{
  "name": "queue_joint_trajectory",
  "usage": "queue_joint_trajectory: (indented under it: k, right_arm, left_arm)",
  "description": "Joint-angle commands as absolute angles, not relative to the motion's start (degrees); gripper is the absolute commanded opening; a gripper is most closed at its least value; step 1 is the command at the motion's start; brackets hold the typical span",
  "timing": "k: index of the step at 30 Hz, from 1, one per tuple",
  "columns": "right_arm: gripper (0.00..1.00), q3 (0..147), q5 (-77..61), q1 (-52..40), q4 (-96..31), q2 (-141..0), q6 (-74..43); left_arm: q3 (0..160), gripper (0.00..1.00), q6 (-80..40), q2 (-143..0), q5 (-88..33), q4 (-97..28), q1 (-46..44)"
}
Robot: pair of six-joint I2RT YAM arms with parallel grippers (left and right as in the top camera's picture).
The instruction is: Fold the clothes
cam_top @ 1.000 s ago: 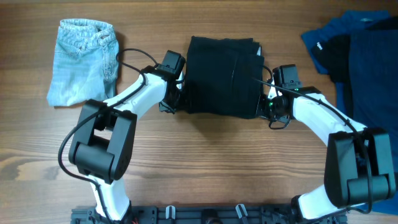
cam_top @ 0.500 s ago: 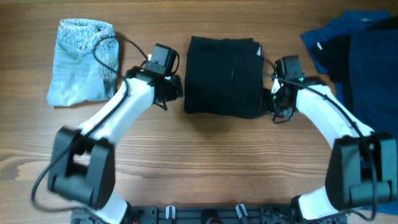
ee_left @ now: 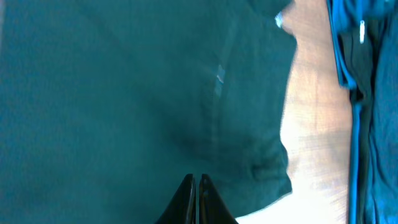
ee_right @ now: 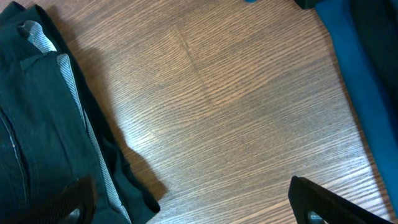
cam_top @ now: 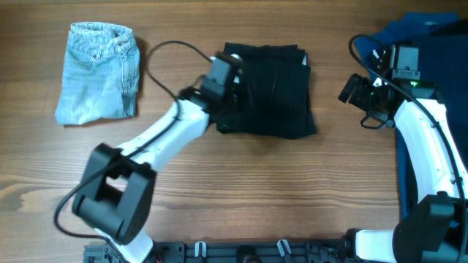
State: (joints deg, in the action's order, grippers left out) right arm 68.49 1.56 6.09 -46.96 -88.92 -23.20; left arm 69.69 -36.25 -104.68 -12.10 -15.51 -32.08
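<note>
Left claw (ee_left: 196,183), seemingly closed, hovers over folded clothes (cam_top: 270,91).

Mid-table (cam_top: 241,190), lying flat: the shorts (cam_top: 274,95). Well off to their left and about level with them, the denim piece (cam_top: 99,73). Away to their right, out at the table's edge and reaching farther back, the jersey top (cam_top: 442,58). Over the shorts' left edge now, the left gripper (cam_top: 235,86). Between shorts and top, above bare table and nearer the top, the right gripper (cam_top: 351,89).
</note>
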Motion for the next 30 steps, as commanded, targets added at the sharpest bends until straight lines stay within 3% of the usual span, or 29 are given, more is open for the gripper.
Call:
queue_joint_trajectory:
  k: [1, 7, 12, 20, 22, 24, 25, 27, 28, 30]
  right_arm:
    - [0.99, 68.88, 2.61, 5.98, -46.54, -88.62, -24.40]
    - [0.99, 68.88, 2.61, 5.98, -46.52, -88.62, -24.40]
    - [0.99, 68.88, 2.61, 5.98, -46.52, -88.62, -24.40]
    - [1.00, 68.88, 2.61, 5.98, -46.52, -88.62, -24.43]
    - [0.99, 68.88, 2.61, 5.98, -46.52, -88.64, -24.40]
    - [0.99, 68.88, 2.61, 5.98, -46.54, -88.64, -24.40]
    - [0.99, 68.88, 2.61, 5.98, -46.52, -88.64, -24.40]
    - [0.99, 68.88, 2.61, 5.98, -46.54, -88.64, -24.40]
    - [1.00, 68.88, 2.61, 5.98, -46.54, -88.64, -24.38]
    - [0.99, 68.88, 2.61, 5.98, -46.54, -88.64, -24.40]
  left_arm:
    - [69.69, 0.04, -39.18, -108.79, -11.64, -13.32, -35.99]
    - [69.69, 0.04, -39.94, -116.71, -10.17, -9.67, -39.55]
    - [69.69, 0.04, -39.88, -118.24, -3.60, -16.99, -38.54]
    - [71.09, 0.04, -28.05, -117.80, 5.43, -32.42, -25.63]
    - [72.79, 0.12, -23.86, -117.62, 13.10, -36.12, -21.15]
    - [74.65, 0.27, -22.87, -117.62, 19.25, -36.69, -16.43]
    - [75.94, 0.36, -22.83, -117.60, 19.29, -37.04, -14.76]
    - [80.55, 0.41, -22.85, -117.08, 18.48, -40.21, -12.08]
    - [83.15, 0.50, -22.85, -116.64, 18.50, -42.02, -11.40]
    - [92.03, 0.60, -22.92, -114.65, 16.36, -48.49, -10.90]
